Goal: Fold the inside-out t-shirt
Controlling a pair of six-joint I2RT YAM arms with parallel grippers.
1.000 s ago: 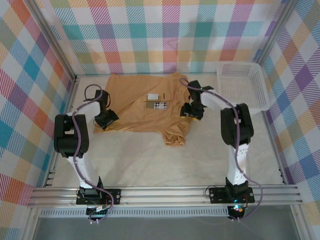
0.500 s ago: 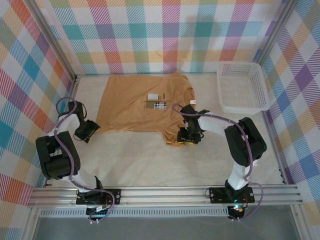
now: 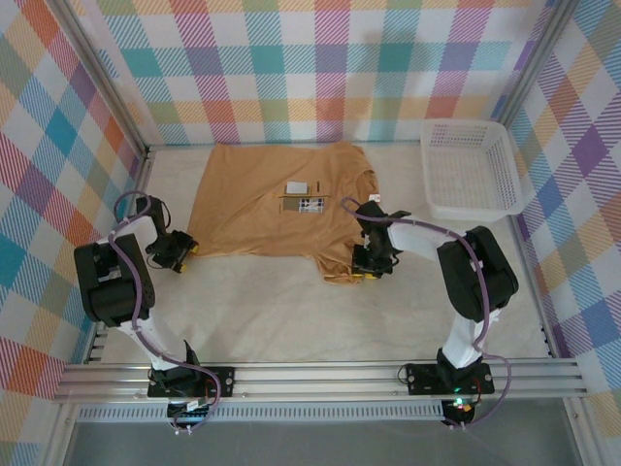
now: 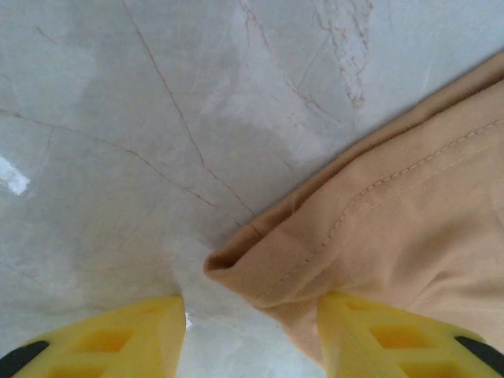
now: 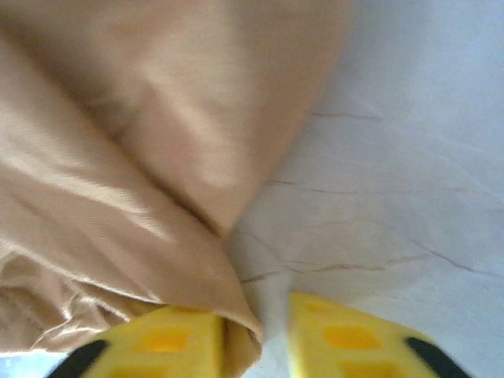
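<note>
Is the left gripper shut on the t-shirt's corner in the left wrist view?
No, the left gripper is open, its fingers apart with the folded corner of the t-shirt lying on the table between them.

No lettering, number or brand can be read in any view. Top view: the t-shirt (image 3: 254, 204) bears a small white tag (image 3: 296, 187) and, just beside and below it, a printed patch (image 3: 310, 205) of dark and light marks, both too small to make out. A second tag (image 3: 374, 200), also white, lies at the shirt's right edge and shows no readable mark. Wrist views: the cloth seen there is plain, with stitching along the hem.
</note>
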